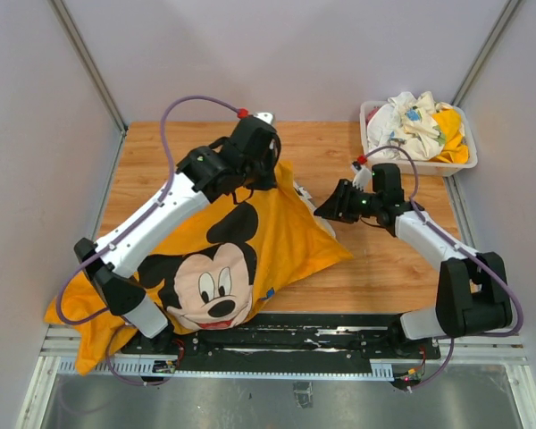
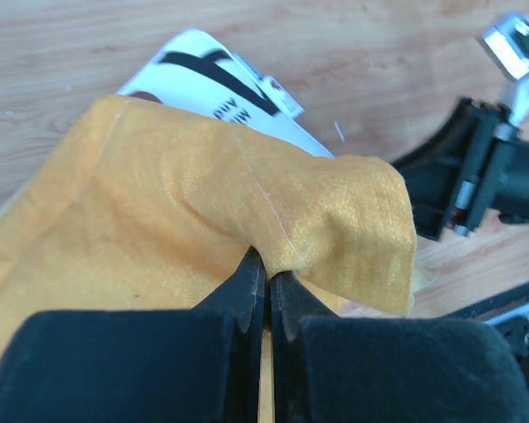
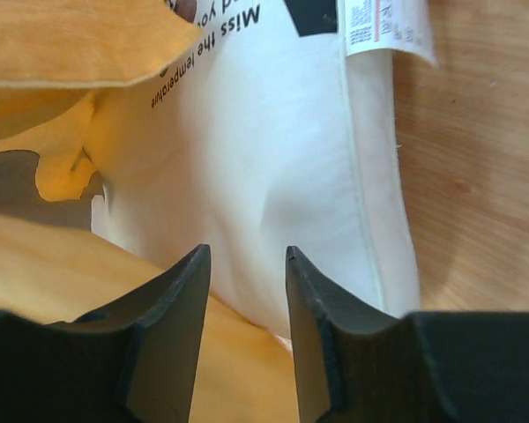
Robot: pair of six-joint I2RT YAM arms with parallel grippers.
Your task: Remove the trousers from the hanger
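Note:
A yellow garment with a Mickey Mouse print [image 1: 250, 241] lies across the wooden table and hangs over the near left edge. No hanger shows in any view. My left gripper [image 1: 270, 172] is shut on a fold of the yellow cloth [image 2: 273, 203] at its far corner; the jaws [image 2: 266, 260] pinch it tight. A white piece with black lettering and a label [image 3: 273, 159] sticks out from under the yellow cloth, also in the left wrist view [image 2: 213, 84]. My right gripper [image 1: 325, 211] is open, and in the right wrist view [image 3: 247, 254] it sits just above this white piece.
A white basket [image 1: 447, 167] full of mixed clothes [image 1: 415, 121] stands at the back right. Bare wooden table [image 1: 384, 268] lies in front of the right arm. White walls close in the sides and back.

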